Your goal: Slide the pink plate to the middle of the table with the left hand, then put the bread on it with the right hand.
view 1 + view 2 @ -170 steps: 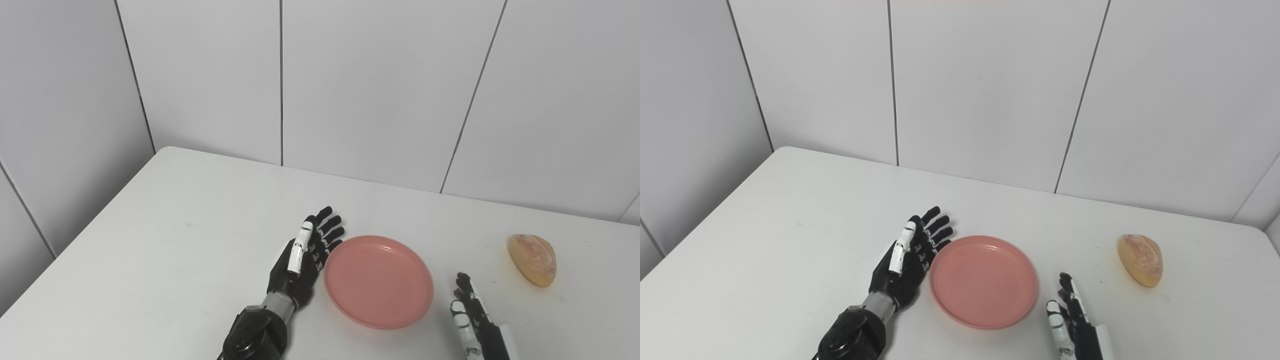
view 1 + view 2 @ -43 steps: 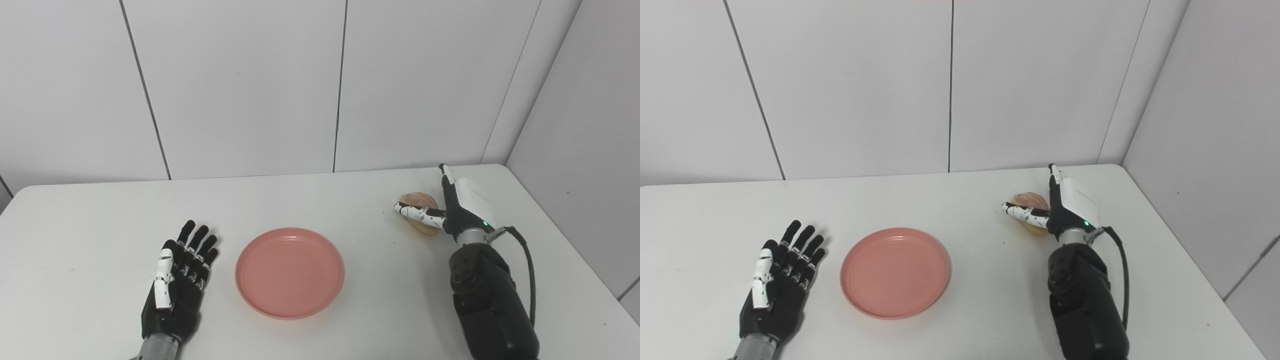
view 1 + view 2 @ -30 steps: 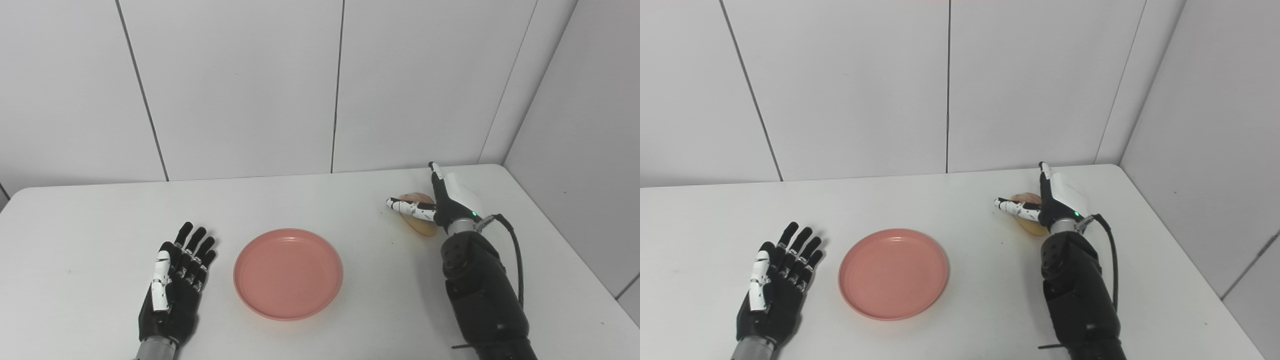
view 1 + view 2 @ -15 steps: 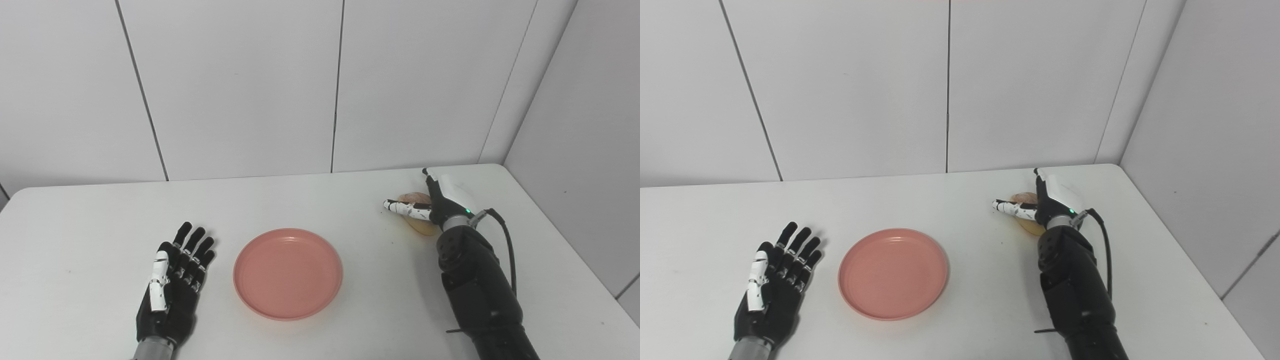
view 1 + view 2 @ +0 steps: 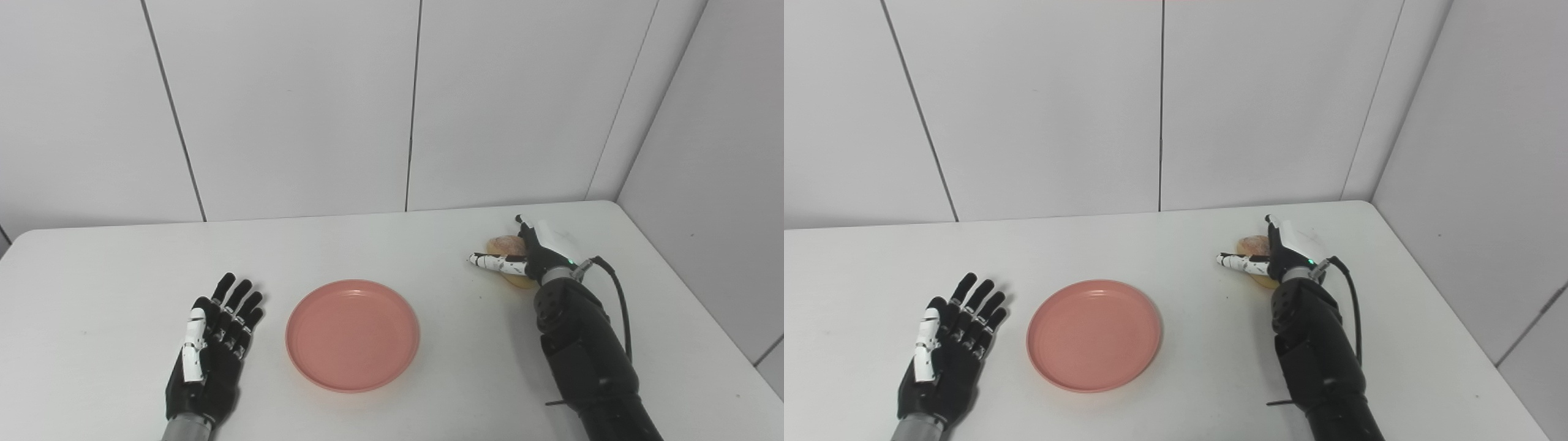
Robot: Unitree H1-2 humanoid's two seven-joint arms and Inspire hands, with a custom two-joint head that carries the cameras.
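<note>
The pink plate [image 5: 353, 334] lies empty on the white table [image 5: 380, 251], near its middle. My left hand [image 5: 211, 349] rests flat and open on the table, left of the plate and apart from it. At the far right the brown bread [image 5: 507, 246] lies on the table, mostly hidden by my right hand [image 5: 534, 254]. That hand is over the bread with its thumb stretched out to the left and its fingers spread; it has no closed hold on the bread.
White panelled walls stand behind the table and along its right side. The table's right edge [image 5: 692, 300] runs close to my right arm [image 5: 585, 355], from which a black cable loops out.
My right hand has stayed almost in place over the bread and covers about as much of it. The left hand has stayed in place. The plate has stayed put.
</note>
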